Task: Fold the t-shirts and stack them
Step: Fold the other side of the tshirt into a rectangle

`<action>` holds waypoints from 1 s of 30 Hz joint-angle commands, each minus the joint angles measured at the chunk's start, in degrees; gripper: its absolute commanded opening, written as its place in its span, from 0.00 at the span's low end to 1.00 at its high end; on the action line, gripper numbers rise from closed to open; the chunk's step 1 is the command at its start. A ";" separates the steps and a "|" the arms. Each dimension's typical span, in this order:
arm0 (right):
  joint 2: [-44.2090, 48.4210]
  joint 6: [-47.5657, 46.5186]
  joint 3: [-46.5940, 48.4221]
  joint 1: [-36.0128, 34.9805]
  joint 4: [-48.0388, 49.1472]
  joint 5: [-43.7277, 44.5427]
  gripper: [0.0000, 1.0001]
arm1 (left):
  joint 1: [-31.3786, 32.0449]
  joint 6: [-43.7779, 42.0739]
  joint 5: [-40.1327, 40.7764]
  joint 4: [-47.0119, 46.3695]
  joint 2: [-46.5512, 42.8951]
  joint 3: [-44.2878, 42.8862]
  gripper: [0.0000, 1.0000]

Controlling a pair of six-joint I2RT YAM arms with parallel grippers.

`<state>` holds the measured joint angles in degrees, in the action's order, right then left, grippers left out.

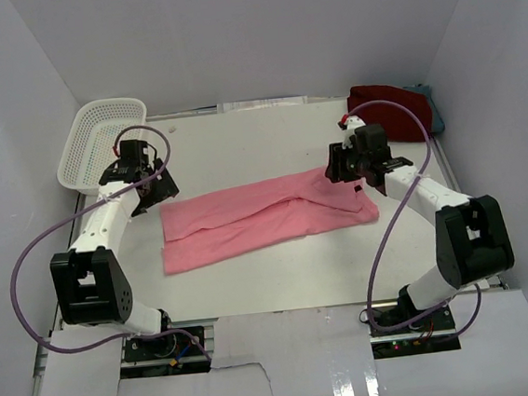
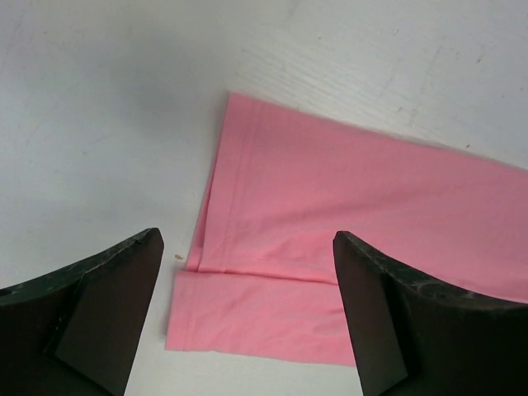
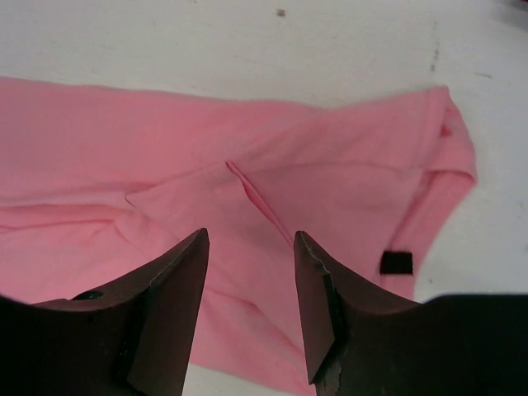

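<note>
The light pink t-shirt (image 1: 266,215) lies folded lengthwise into a long strip across the middle of the table. It also shows in the left wrist view (image 2: 330,223) and the right wrist view (image 3: 247,190). My left gripper (image 1: 158,188) is open and empty, just above the strip's left end (image 2: 247,272). My right gripper (image 1: 348,173) is open and empty, above the strip's right end (image 3: 252,247). The dark red t-shirt (image 1: 391,111) lies bunched at the back right, with the teal-grey t-shirt (image 1: 433,111) showing behind it.
A white perforated basket (image 1: 100,144) stands at the back left, close behind my left arm. White walls enclose the table on three sides. A small black tag (image 3: 396,262) shows on the pink shirt's right edge.
</note>
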<state>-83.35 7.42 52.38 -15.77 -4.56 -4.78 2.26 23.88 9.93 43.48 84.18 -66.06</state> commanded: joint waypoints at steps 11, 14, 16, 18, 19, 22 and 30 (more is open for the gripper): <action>-19.48 -1.18 15.03 -1.10 2.62 -16.32 0.53 | 2.13 0.12 -3.52 -2.09 14.78 -11.45 0.95; -20.97 -1.27 15.65 -1.19 3.06 -16.49 0.52 | 2.31 0.20 -3.26 -2.17 15.40 -12.25 0.95; -21.76 -1.53 16.00 -1.37 3.06 -16.76 0.52 | 2.48 0.12 -3.17 -2.09 15.92 -12.42 0.95; -22.46 -1.71 16.17 -1.63 2.89 -16.41 0.51 | 2.48 0.11 -3.08 -2.18 16.10 -12.42 0.95; -22.64 -2.06 16.26 -1.89 2.71 -16.23 0.51 | 2.57 0.03 -2.90 -2.18 16.19 -12.34 0.95; -23.35 -2.15 16.53 -2.16 2.54 -16.14 0.45 | 2.57 0.03 -2.73 -2.09 16.36 -12.25 0.95; -22.56 -2.41 17.23 -2.78 0.43 -15.88 0.14 | 2.66 -0.15 -2.73 -2.26 16.63 -11.98 0.95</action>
<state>-106.74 5.41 67.48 -18.15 -3.42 -19.90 4.64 24.01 7.03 41.76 100.88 -76.86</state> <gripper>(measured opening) 0.174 0.951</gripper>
